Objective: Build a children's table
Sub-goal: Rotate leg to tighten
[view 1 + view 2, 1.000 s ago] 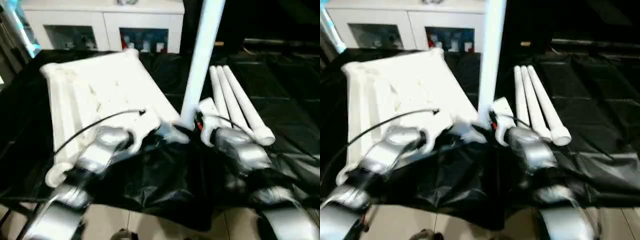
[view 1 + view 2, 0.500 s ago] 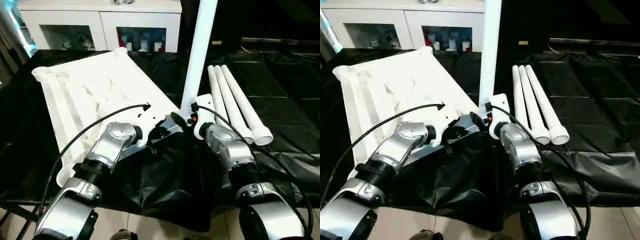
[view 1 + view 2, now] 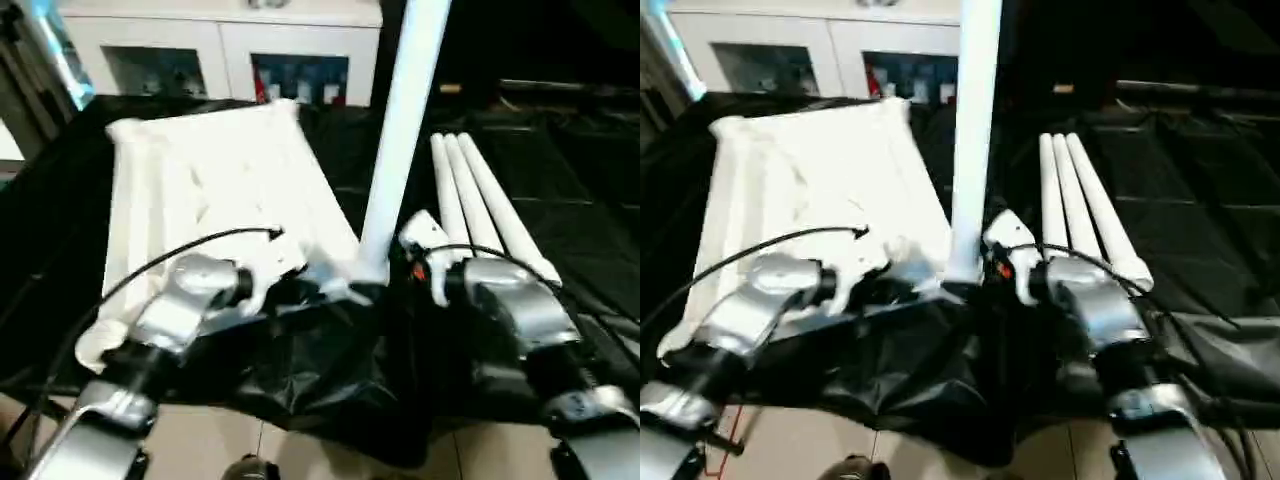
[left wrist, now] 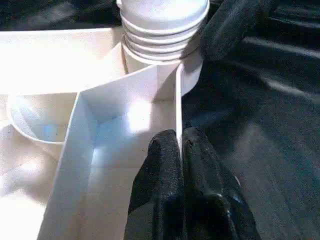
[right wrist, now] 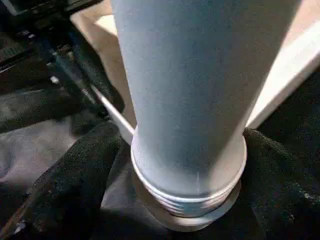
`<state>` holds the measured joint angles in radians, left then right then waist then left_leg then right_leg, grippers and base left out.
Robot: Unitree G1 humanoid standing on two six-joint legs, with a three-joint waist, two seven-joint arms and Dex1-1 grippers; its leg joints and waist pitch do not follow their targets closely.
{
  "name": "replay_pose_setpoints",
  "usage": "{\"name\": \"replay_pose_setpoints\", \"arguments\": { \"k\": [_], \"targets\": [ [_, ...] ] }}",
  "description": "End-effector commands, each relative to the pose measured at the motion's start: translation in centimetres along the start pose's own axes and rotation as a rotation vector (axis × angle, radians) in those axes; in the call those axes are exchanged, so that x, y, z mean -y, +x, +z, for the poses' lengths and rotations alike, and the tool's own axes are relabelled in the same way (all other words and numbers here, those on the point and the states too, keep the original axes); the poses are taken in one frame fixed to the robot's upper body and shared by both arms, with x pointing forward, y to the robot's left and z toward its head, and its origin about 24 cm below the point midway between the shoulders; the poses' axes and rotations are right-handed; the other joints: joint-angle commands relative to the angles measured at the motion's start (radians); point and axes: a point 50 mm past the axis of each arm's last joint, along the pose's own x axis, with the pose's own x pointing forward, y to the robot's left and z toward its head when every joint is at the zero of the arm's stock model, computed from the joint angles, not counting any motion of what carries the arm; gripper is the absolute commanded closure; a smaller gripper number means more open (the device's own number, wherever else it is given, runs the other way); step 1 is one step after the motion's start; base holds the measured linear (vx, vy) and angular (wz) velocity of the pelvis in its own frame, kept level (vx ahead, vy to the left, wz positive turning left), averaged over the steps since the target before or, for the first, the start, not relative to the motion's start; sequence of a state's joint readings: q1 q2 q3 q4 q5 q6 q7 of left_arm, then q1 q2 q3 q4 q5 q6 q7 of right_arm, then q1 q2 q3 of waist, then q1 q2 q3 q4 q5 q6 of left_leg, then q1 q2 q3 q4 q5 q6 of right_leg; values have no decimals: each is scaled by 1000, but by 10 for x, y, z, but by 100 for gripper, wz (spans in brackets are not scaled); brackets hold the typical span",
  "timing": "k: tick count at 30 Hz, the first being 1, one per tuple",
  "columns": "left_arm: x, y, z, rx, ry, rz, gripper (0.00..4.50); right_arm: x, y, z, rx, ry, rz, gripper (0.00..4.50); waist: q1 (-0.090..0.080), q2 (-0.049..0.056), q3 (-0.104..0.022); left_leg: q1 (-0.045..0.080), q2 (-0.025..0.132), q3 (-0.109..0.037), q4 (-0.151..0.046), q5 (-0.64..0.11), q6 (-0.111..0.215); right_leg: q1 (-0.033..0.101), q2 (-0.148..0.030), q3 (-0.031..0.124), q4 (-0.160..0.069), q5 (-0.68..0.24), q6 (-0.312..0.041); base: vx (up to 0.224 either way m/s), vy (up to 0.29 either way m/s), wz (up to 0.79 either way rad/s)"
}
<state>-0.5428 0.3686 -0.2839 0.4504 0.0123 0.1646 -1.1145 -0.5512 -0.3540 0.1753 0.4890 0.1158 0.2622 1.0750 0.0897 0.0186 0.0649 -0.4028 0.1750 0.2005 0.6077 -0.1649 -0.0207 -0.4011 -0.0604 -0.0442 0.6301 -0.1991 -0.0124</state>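
On black sheeting (image 3: 560, 200) before a white glass-door cabinet (image 3: 220, 45), the left gripper (image 4: 181, 150) pinched the ribbed white plastic tabletop's (image 3: 210, 190) near corner wall while the right gripper (image 5: 150, 200) stood wide around the upright white leg (image 3: 400, 150).

Black plastic sheet (image 3: 560, 200) covers my worktop, shiny, creased in straight fold lines on my right side. Its near edge hangs over the front in a bunched, wrinkled drape (image 3: 330, 390). Below that drape, pale tiled floor (image 3: 200, 450) with a grout line. Something small and red lies on the floor at my lower left (image 3: 728, 440), too blurred to tell what. Behind the worktop stands a white cabinet (image 3: 215, 45) with glass doors; small red and blue items (image 3: 300, 85) sit behind the right door, blurred. Far left, a light bluish strip (image 3: 55, 55) leans at an angle. Dark background at upper right.
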Motion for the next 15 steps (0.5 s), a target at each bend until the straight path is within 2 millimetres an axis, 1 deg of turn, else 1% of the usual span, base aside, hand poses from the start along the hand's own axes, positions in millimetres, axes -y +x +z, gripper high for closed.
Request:
{"name": "replay_pose_setpoints", "arguments": {
  "k": [1,2,5,7,8,10,13,15],
  "targets": [
    [2,0,21,78,88,-33,450,-3,2,7,19,-21,35,62,-5,-13,-78,33,64,-27,-64,-164,55,39,-85,45,-75,-146,-231,0,0,0],
    [2,-1,20,79,82,-42,450,-3,2,7,25,-12,30,87,-5,-12,-78,33,63,-27,-64,-162,53,39,-85,45,-74,-143,-232,0,0,0],
    [2,-2,20,79,81,-48,450,-6,2,6,25,-3,48,94,-4,-14,-79,32,61,-26,-63,-150,54,41,-85,45,-73,-125,-237,0,0,0],
    [2,-2,19,77,81,-49,450,-8,2,6,25,3,61,128,-3,-14,-79,32,61,-26,-63,-149,56,41,-85,45,-72,-124,-236,0,0,0],
    [2,-2,19,78,80,-49,450,-8,3,5,25,5,63,136,-3,-15,-79,31,61,-26,-63,-152,55,41,-85,45,-73,-131,-234,0,0,0],
    [2,-2,19,78,80,-50,450,-9,4,5,25,7,64,137,-3,-13,-79,32,61,-27,-63,-153,52,41,-86,45,-74,-143,-231,0,0,0],
    [2,-1,20,81,77,-49,450,-11,6,4,24,12,69,170,-3,-13,-79,32,61,-27,-63,-157,49,40,-86,45,-74,-144,-231,0,0,0],
    [1,0,21,89,66,-39,450,-12,8,3,28,23,60,177,-4,-13,-79,32,61,-27,-63,-151,49,41,-85,45,-73,-132,-232,0,0,0]
  ]
}}
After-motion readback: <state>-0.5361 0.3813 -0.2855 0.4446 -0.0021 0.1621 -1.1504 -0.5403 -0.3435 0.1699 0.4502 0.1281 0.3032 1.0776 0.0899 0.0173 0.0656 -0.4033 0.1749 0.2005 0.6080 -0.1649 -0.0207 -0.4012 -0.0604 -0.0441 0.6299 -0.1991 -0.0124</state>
